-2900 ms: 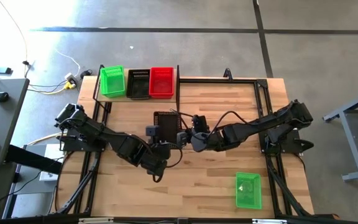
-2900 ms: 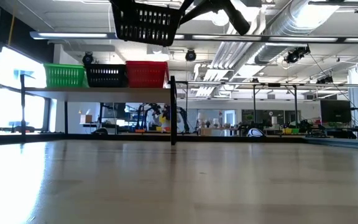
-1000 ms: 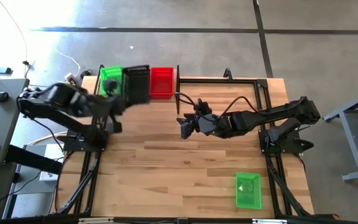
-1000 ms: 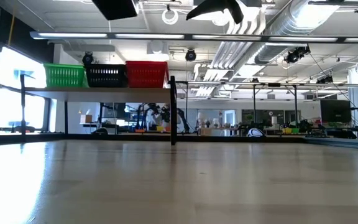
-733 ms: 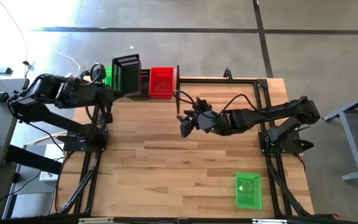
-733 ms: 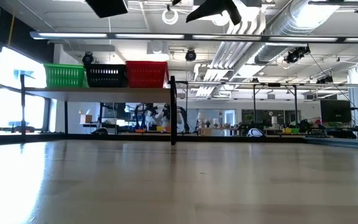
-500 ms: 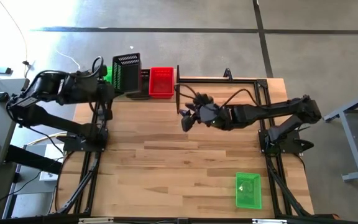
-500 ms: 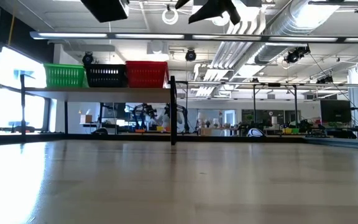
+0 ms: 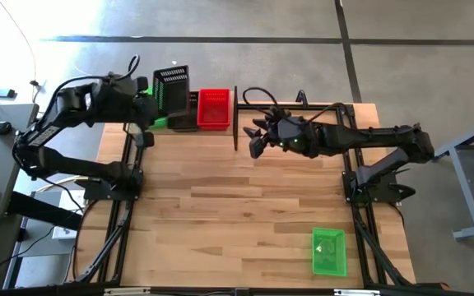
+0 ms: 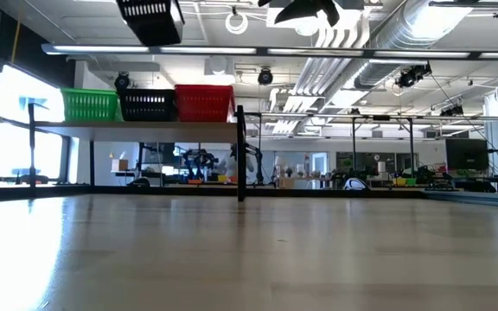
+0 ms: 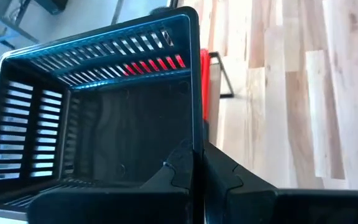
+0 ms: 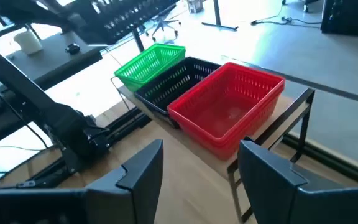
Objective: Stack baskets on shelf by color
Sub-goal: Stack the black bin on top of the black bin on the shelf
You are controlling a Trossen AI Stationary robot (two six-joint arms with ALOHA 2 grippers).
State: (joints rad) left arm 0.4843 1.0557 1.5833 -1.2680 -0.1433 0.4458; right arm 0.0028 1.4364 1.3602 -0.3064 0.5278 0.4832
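Up over the shelf (image 10: 137,128) hangs a black basket (image 9: 171,86) (image 10: 151,19), with my left gripper (image 9: 151,105) shut on it. On the shelf at the table's far left a green basket (image 12: 151,62), a black basket (image 12: 180,78) and a red basket (image 12: 229,106) rest side by side on their bottoms. To the right of the shelf's post, above the table, my right gripper (image 9: 253,141) (image 12: 194,162) stands open with nothing between its fingers. Another green basket (image 9: 328,252) lies on the tabletop at the near right. My left gripper holds the black basket by one side wall at its rim (image 11: 196,134), one finger (image 11: 176,174) inside the basket and the other (image 11: 224,175) outside. The fingers run along the wall toward the basket's bottom. The basket is lifted clear above the shelf, tipped over.
A black frame post (image 9: 235,123) stands at the shelf's right end, close to my right gripper. Black frame rails (image 9: 303,104) run along the table's far and side edges. Bare wooden tabletop (image 9: 237,222) lies between the arms and toward the near edge.
My left gripper has swung up and toward the table's far edge with the black basket, which has turned and now hangs tipped over the shelf. My right gripper has gone toward the far edge, nearer the shelf's post, and has opened.
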